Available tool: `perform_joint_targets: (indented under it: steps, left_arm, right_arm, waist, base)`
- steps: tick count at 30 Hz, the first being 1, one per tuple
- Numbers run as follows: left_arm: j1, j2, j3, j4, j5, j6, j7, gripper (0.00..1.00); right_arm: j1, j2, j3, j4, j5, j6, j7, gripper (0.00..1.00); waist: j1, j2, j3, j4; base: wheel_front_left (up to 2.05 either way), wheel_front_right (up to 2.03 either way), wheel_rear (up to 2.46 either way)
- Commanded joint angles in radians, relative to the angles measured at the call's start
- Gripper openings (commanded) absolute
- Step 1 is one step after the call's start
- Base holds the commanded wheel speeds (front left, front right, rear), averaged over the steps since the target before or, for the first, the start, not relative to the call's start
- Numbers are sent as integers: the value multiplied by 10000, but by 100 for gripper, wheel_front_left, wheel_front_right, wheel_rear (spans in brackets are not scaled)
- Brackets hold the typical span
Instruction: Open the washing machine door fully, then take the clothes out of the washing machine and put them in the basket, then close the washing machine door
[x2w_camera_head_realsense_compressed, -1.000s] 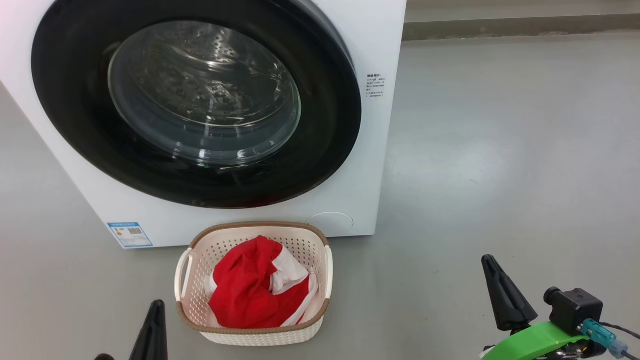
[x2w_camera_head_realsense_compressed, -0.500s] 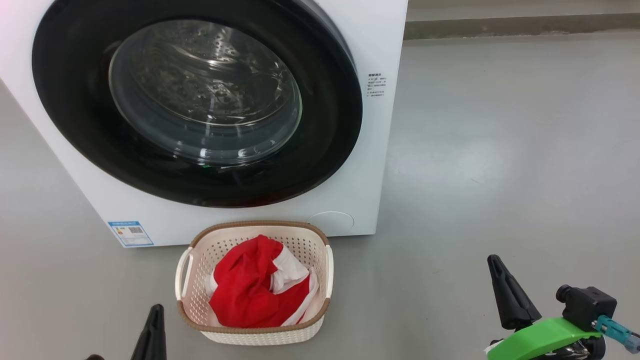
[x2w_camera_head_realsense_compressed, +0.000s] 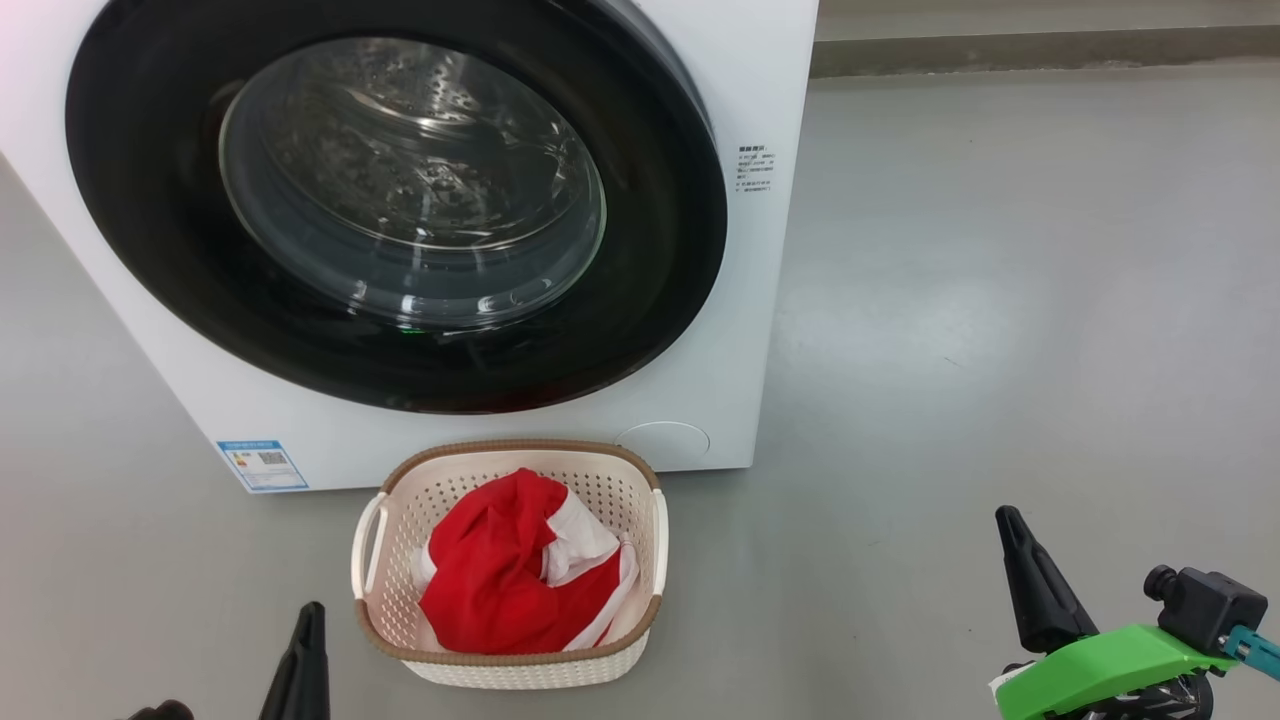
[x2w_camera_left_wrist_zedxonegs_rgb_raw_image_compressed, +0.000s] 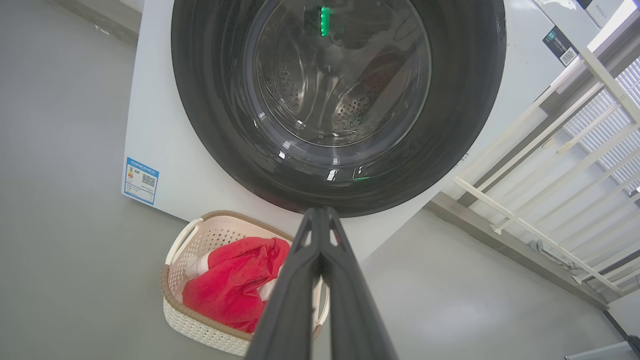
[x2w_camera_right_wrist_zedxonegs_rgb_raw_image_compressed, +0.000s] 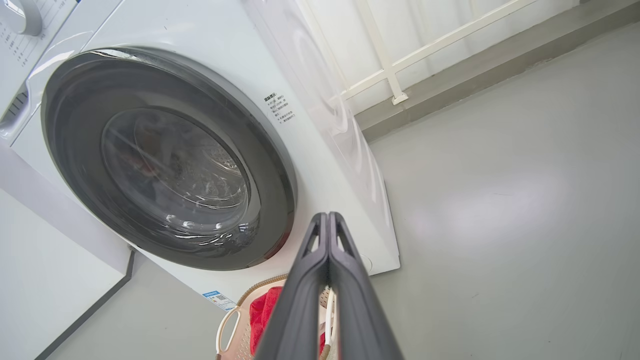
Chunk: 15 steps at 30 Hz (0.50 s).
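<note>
Left wrist view | left gripper closed, empty | right gripper closed, empty | door seemingly shut

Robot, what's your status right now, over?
Left gripper and right gripper shut, empty. Clothes in basket, washing machine door closed. Basket on floor below door.

- We see the washing machine door glossy black, its centre clear glass.
- The basket looks matt perforated plastic (woven-look rim).
- The clothes look soft cloth.
</note>
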<state>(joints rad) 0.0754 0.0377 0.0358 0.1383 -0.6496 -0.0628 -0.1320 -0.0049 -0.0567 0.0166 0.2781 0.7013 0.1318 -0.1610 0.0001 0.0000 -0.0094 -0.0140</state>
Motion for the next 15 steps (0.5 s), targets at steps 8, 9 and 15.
perform_joint_targets:
  steps: [8, 9, 15]
  left_arm:
    - [-530, 53, 244, -64, -993, -139, 260, 0]
    - [-548, 54, 251, -49, -1104, -146, 288, 0]
    - [-652, 59, 294, 42, -1767, -188, 458, 0]
  right_arm:
    - [-505, -139, -23, -285, 1045, -4, 222, 0]
    - [-512, -142, -32, -286, 1155, -4, 248, 0]
    - [-553, -159, -87, -290, 1813, -5, 408, 0]
  waist:
    - [-1, 0, 10, 13]
    - [-1, 0, 11, 15]
    - [-1, 0, 19, 24]
  base:
    - [0, 0, 0]
    - [0, 0, 0]
    - [0, 0, 0]
